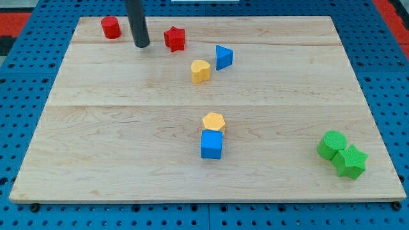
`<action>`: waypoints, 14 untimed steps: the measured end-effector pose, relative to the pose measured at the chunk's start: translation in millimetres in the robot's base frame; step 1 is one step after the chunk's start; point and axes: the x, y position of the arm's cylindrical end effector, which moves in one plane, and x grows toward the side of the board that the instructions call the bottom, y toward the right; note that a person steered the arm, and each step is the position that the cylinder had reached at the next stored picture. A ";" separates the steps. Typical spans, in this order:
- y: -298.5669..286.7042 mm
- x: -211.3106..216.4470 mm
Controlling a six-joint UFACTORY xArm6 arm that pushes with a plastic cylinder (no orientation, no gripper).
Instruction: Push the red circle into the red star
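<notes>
1. Red marks both task pieces: the red circle (110, 27) sits near the view's top left corner of the wooden board (128, 140), and the red star (174, 39) lies to its right, apart from it.
2. My tip (142, 45) rests between them, touching neither, so it is on the wrong side for the push; it likely needs to go round to the circle's left.
3. No pincer exists here: the arm ends in a plain dark rod that holds nothing and touches only the board.
4. Other blocks lie clear of that line: a yellow heart (200, 71) beside a blue triangle (223, 57), a yellow hexagon (214, 121) touching a blue cube (211, 145), and a green circle (332, 144) against a green star (351, 161) at the lower right.
</notes>
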 end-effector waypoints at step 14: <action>29.0 -38.9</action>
